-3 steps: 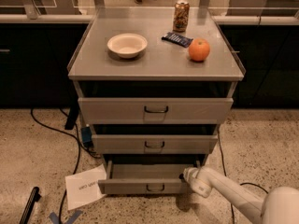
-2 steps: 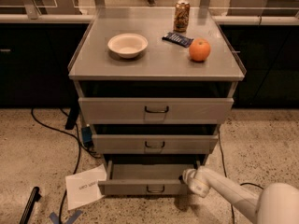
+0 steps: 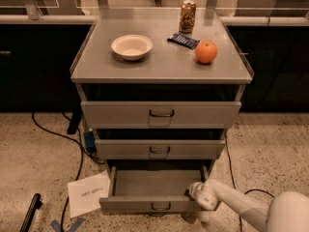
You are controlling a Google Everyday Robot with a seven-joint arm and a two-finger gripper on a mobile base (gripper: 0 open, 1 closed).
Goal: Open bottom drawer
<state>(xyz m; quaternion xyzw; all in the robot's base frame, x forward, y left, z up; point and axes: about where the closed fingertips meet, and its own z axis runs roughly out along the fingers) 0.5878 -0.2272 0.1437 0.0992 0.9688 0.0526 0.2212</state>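
Our gripper (image 3: 192, 192) sits low at the cabinet's (image 3: 159, 69) right side, against the bottom drawer (image 3: 135, 204); we cannot tell its grip. That drawer juts farther out than before. Three drawers; on top, one bowl (image 3: 132, 46), can (image 3: 187, 16), orange (image 3: 206, 51) and snack bar (image 3: 183, 40).

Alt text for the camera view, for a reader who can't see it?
The bottom drawer of a grey three-drawer cabinet is pulled out, with the robot's gripper at its right front corner. On top sit a bowl, a can, a snack bar and an orange.
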